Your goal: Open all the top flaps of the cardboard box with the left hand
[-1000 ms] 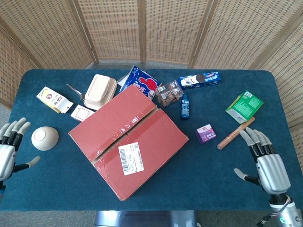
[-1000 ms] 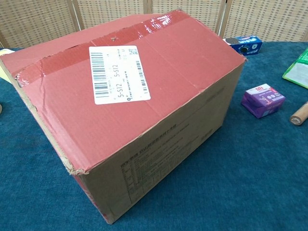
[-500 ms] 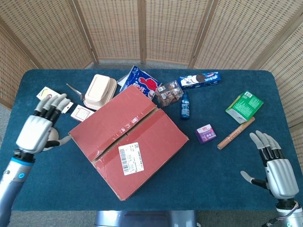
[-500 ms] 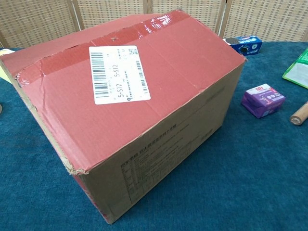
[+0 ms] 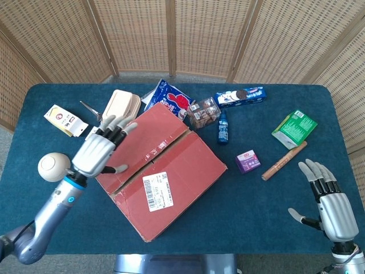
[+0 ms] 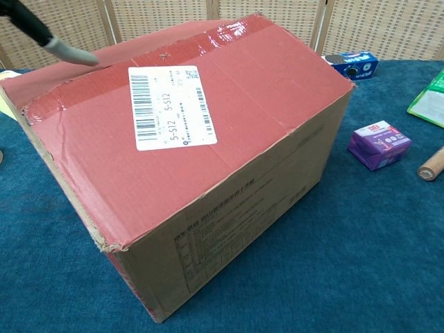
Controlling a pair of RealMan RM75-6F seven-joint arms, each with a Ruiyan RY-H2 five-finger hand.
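Left robot hand (image 5: 101,152) moved from 9 o'clock onto closed cardboard box (image 5: 165,171), fingers spread, empty; right robot hand (image 5: 329,201) open, empty

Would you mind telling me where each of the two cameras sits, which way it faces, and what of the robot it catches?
Head view: high above the near table edge, looking steeply down on the cardboard box and clutter; shows the left hand, fingers spread, over the box's left part, and the right hand, open, near the right corner.
Chest view: low at the near edge, looking forward and slightly down at the box; only a fingertip of the left hand shows.
Shared: the box, its shipping label, the purple box.
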